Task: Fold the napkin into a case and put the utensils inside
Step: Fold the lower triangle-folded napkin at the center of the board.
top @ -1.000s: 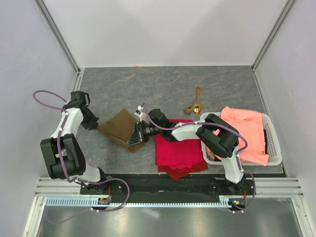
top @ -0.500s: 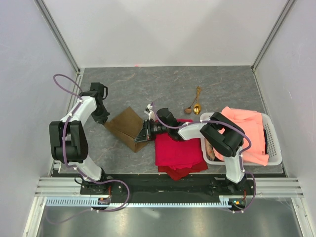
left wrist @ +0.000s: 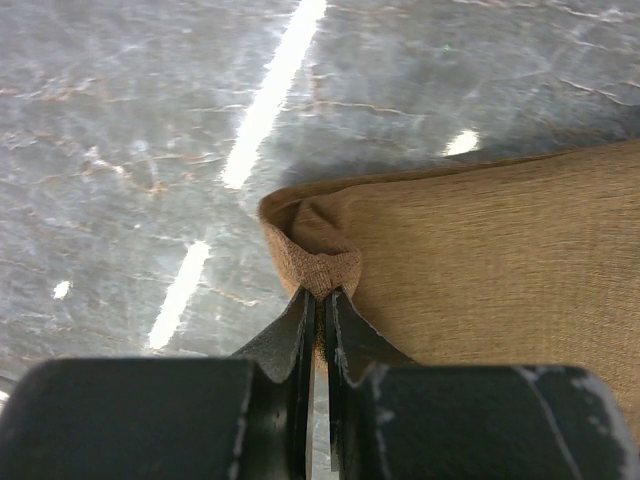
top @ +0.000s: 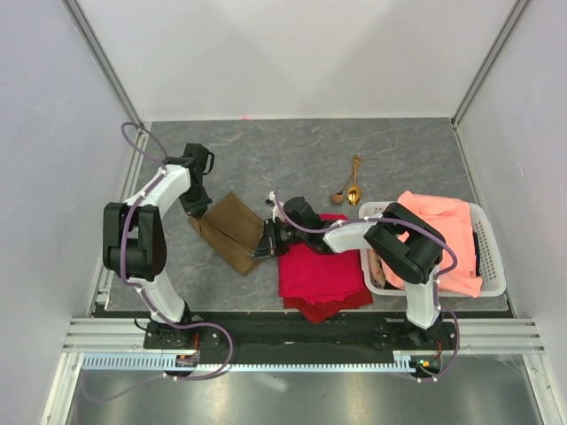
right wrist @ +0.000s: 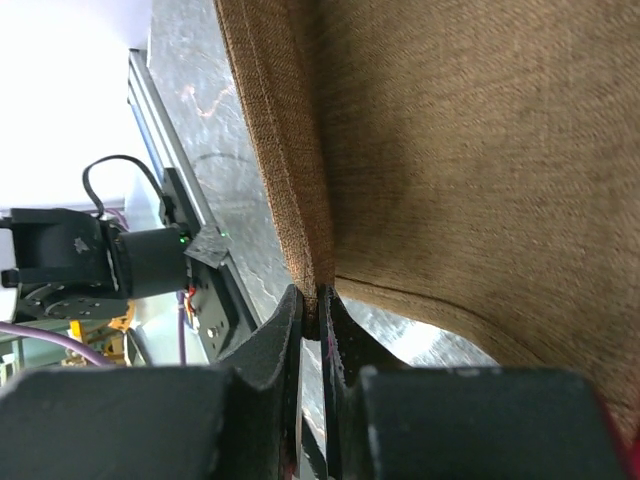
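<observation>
1. I am gripping the napkin (top: 232,228) with both hands. My left hand (left wrist: 320,300) is closing tight on a small bunched corner at the far-left end. My right hand (right wrist: 315,300) is pinching a hemmed edge at the near-right end, and no gap is showing between its fingers apart from the fabric.
2. The napkin is lying as a partly folded strip on the desk (top: 266,159), running diagonally between my two hands. From my left wrist, the cloth is spreading away to the right of the pinched corner. From my right wrist, it is rising up and away from my fingertips, with a doubled edge running straight out from the grip.
3. I judge that I am mid-fold, so I am aiming to carry both corners together at the same height, with the span between them lightly taut so that no slack is wrinkling the cloth.
4. I am planning to lay the carried edge squarely over the layer beneath, without dragging that layer, and to let go only once the cloth is lying flat.
5. My right hand is working just beside the red cloth (top: 321,270), so I am watching that I am not snagging it.
6. The utensils (top: 350,188) are lying well apart from both hands, farther back on the desk near the white basket (top: 492,257), and are not yet in any case.
</observation>
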Available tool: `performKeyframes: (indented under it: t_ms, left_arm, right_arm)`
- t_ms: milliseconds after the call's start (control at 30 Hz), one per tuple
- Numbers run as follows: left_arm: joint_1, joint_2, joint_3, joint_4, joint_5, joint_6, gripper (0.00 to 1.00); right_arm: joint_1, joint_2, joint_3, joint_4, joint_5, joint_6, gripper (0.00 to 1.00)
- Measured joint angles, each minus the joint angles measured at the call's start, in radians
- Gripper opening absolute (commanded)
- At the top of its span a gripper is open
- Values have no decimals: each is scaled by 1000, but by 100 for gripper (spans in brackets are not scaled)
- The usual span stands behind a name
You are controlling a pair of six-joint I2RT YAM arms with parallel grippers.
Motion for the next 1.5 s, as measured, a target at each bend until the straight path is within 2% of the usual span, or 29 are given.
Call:
performKeyframes:
  t_ms: [367, 1000, 1133, 1333, 1367, 1500]
  left_arm:
    - [-63, 86, 49, -21, -6, -18, 9]
    - [-109, 134, 56, -16, -5, -24, 9]
    - [-117, 134, 56, -9, -3, -24, 12]
    - [-121, 134, 31, 43, 15, -23, 16]
    - [-120, 134, 23, 54, 17, -23, 16]
    - [-116, 132, 3, 105, 8, -21, 17]
  right_arm:
    - [-1, -44, -65, -10, 38, -28, 0]
    - [-3, -69, -115, -14, 66, -35, 1]
    - [-3, -70, -114, -34, 82, -51, 2]
    - [-3, -72, -96, -93, 106, -89, 21]
    - [-3, -74, -87, -115, 113, -101, 28]
    - [-2, -92, -42, -245, 123, -160, 43]
